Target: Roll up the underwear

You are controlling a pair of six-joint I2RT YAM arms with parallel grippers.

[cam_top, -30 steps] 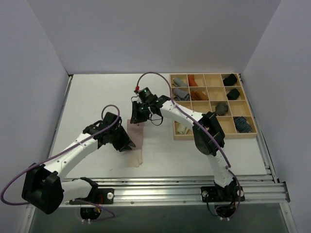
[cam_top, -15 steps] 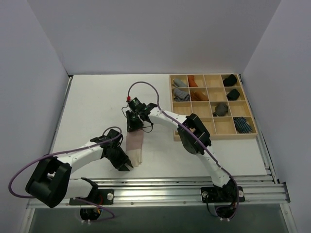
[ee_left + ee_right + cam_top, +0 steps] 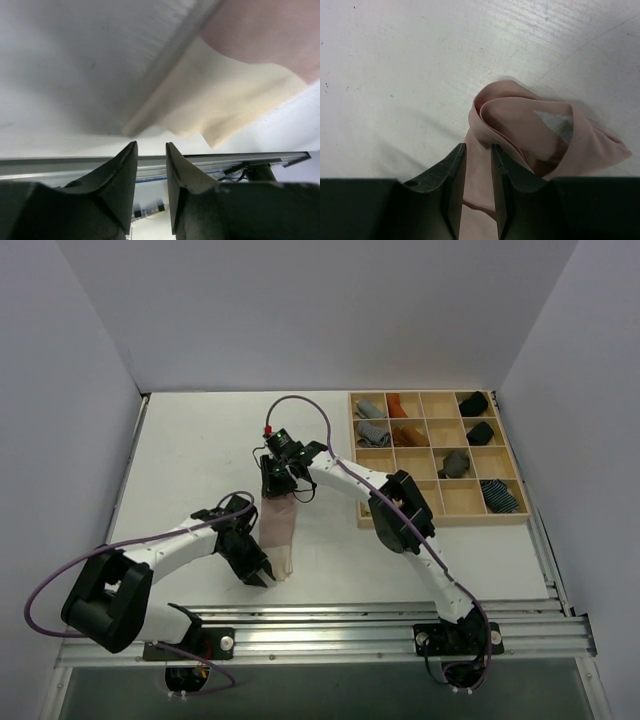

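On the worktop [image 3: 190, 460], centre-left toward the near edge, the pink underwear [image 3: 280, 525] lies lengthwise with its beige end nearest, left gripper [image 3: 151, 145] just off that end, slightly apart and empty, right gripper [image 3: 479, 146] on the bunched far end, cloth in its narrow gap, grip unclear.

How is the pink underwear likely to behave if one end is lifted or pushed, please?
The pink underwear is probably floppy: its far end curls over in soft folds. It looks thin and light, lying flat. Pushed, it would likely bunch, not slide.
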